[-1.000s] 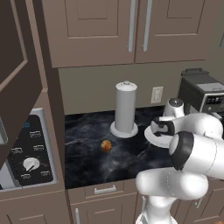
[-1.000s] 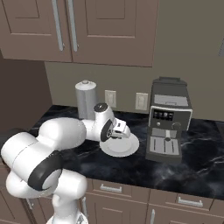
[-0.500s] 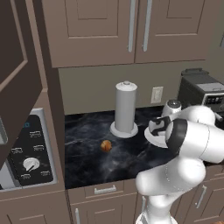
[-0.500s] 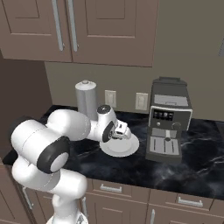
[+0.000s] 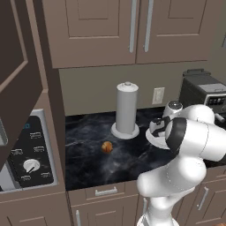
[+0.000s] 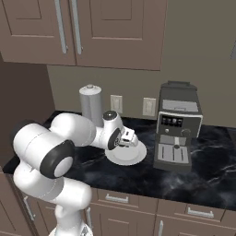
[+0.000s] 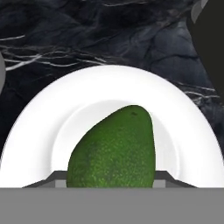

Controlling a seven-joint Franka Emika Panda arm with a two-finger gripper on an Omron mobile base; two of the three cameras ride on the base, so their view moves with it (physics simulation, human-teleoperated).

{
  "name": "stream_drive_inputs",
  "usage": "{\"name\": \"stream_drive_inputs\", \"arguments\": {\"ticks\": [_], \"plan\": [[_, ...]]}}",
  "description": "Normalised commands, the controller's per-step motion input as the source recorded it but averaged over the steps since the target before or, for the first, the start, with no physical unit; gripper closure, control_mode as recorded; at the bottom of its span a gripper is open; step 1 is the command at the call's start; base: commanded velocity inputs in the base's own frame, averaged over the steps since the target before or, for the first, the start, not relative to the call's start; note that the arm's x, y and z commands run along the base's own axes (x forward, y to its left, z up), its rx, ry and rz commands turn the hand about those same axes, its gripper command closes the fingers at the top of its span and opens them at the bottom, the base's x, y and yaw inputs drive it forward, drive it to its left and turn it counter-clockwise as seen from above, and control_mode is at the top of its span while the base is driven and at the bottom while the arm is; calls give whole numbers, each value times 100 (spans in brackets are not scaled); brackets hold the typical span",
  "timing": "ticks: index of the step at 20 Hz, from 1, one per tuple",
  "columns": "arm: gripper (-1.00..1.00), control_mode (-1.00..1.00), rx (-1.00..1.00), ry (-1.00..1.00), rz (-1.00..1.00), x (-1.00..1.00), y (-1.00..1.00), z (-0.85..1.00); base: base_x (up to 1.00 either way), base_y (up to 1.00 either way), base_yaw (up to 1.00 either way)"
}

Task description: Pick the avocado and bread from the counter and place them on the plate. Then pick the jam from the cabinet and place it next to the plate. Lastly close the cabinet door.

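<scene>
1. The cabinet (image 5: 132, 31) hangs above the counter (image 5: 88, 150). At the far left of the left base view a dark door panel, probably the cabinet door (image 5: 17, 79), swings out well to the left of the plate, likely left open so the jam can be fetched later.
2. The coffee machine (image 6: 177, 126) stands just right of the plate; the paper-towel holder (image 5: 126, 110) stands just left of it and behind.
3. The plate (image 6: 126, 154) lies flat on the counter as the drop-off spot.
4. The gripper (image 6: 128, 137) hovers low over the plate, its jaws closed around the avocado (image 7: 113, 151), which hangs over the plate's middle, apparently for release; whether it touches the plate I cannot tell.
5. The bread (image 5: 106, 147) sits on the counter well left of the plate, not yet collected.
</scene>
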Motion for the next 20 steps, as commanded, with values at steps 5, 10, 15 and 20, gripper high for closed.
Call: {"name": "stream_drive_inputs", "arguments": {"ticks": [5,10,15,20], "plan": [[-100,-100,0,0,0,0,2,0,0,0,0],[-100,-100,0,0,0,0,1,7,0,0,0],[-100,-100,0,0,1,-21,9,36,0,0,0],[-100,-100,-1,-1,5,-85,42,58,0,0,0]]}}
